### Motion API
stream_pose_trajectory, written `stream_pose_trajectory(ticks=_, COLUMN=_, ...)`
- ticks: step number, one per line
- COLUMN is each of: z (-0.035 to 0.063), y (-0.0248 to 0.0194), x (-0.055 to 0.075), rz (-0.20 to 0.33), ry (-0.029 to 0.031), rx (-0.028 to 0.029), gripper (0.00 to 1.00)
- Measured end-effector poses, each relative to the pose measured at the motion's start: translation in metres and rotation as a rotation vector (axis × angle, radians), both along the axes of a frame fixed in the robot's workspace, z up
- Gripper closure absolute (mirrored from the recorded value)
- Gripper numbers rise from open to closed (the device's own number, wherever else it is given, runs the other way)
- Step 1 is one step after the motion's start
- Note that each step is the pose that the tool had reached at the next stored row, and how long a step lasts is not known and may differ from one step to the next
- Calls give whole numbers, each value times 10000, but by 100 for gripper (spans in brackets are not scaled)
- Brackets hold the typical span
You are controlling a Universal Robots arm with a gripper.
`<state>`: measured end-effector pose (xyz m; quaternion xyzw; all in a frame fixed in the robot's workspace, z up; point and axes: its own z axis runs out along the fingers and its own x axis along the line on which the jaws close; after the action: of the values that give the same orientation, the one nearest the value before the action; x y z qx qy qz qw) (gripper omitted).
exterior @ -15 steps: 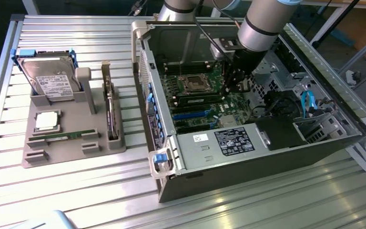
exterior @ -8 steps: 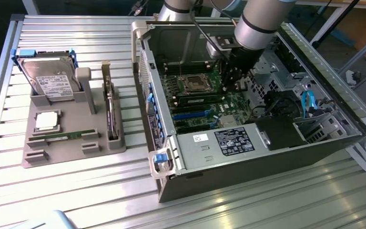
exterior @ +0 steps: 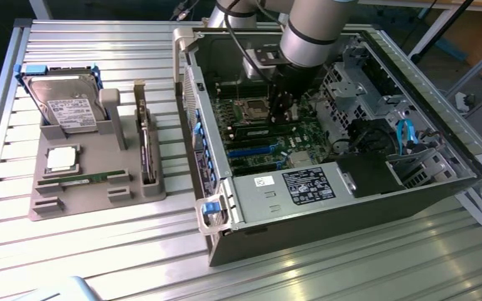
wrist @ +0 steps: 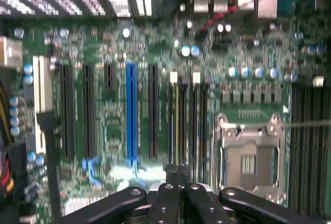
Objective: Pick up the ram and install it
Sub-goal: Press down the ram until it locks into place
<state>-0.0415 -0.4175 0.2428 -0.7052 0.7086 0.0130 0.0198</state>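
Note:
The ram (exterior: 85,179), a thin green stick, lies flat in the rear ram slot of the grey parts holder (exterior: 140,194) at the exterior view's left. My gripper (exterior: 283,118) is far from it, lowered inside the open computer case (exterior: 325,188) and hanging just above the motherboard (exterior: 304,141). In the wrist view my gripper (wrist: 176,172) is shut, its two pads pressed together with nothing visible between them. It points at the memory slots (wrist: 187,120), which lie between the blue expansion slot (wrist: 131,113) and the empty processor socket (wrist: 249,157).
The holder also carries a hard drive (exterior: 65,103), a square silver processor (exterior: 62,159) and an upright dark expansion card (exterior: 145,147). Inside the case, a drive cage (exterior: 354,81), blue cables (exterior: 405,135) and a black block (exterior: 371,172) sit to the right of the arm.

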Motion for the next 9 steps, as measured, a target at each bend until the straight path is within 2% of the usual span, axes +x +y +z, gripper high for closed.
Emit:
stream_pose_trajectory(ticks=5, z=-12, y=0, x=-240, rz=0, ry=-7, rx=9, gripper=90)
stream_pose_trajectory(ticks=9, z=-22, y=0, x=-290, rz=-1, ry=-7, rx=14, gripper=90)
